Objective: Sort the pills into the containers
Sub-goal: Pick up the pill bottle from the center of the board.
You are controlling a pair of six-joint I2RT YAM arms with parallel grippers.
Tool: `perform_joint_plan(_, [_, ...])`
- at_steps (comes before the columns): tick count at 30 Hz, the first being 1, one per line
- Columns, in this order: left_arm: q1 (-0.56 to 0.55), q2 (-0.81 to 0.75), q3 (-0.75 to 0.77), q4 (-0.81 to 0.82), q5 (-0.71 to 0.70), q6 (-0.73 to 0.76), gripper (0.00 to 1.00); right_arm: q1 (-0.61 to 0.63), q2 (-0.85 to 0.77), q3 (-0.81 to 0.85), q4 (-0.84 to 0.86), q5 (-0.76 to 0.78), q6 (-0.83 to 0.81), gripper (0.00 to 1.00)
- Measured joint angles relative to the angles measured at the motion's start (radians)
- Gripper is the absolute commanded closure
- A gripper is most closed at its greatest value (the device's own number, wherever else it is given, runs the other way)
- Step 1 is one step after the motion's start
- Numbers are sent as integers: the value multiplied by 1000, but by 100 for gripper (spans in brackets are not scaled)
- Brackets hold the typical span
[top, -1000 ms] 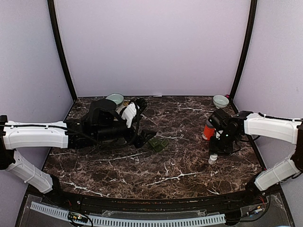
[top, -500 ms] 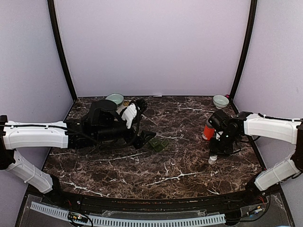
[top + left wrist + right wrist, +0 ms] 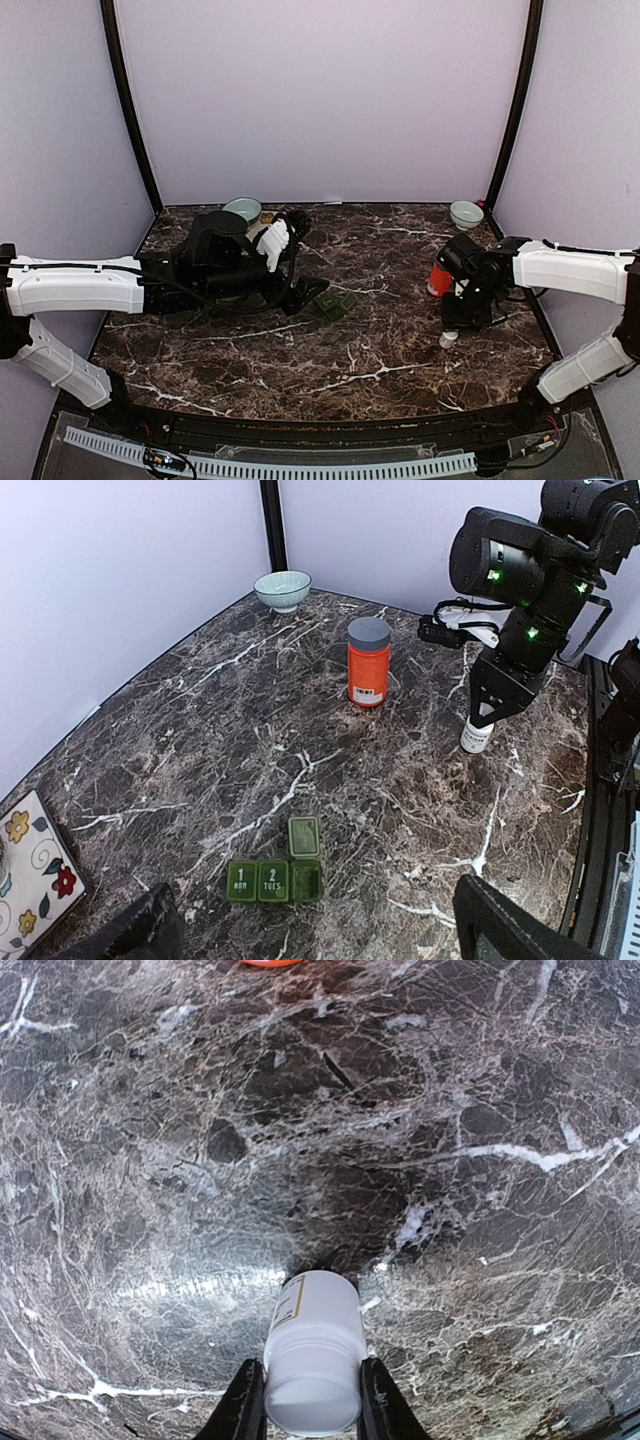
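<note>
Dark brown marble veined in white forms the table (image 3: 380, 360). The right gripper (image 3: 312, 1405) is closed on a white bottle (image 3: 312, 1360). Its fingers (image 3: 245, 1400) press against both sides of the bottle's upper end. In the left wrist view that bottle (image 3: 476, 736) stands upright, its base at the marble surface, on the right side of the table. An orange bottle (image 3: 368, 663) with a grey cap stands upright just beyond it, apart from the gripper.

The left gripper (image 3: 318, 920) has its jaws spread wide and holds nothing. It hangs well above the table near the centre. Just ahead of it lies the green pill organiser (image 3: 275, 878). Two compartments marked 1 and 2 have their lids down, and the third lid is flipped open. The contents cannot be made out.

One pale bowl (image 3: 466, 213) sits at the far right corner. A second bowl (image 3: 243, 209) sits at the far left, behind the left arm. A flower-patterned tile (image 3: 30, 880) lies at the left edge of the left wrist view.
</note>
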Motion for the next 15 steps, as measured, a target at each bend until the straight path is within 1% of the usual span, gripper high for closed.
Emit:
perform_joint_plan(5, [0,0,1,-8,-5,0,2,46,4,36,-44,22,0,93])
perform_joint_plan(12, [0,11,64,-56,-23,0,1,147,-3,201,-50,42,-8,94])
perform_joint_plan(15, [16,11,107,-79,1,-10,1,188,-3,270,-32,46,-21,95])
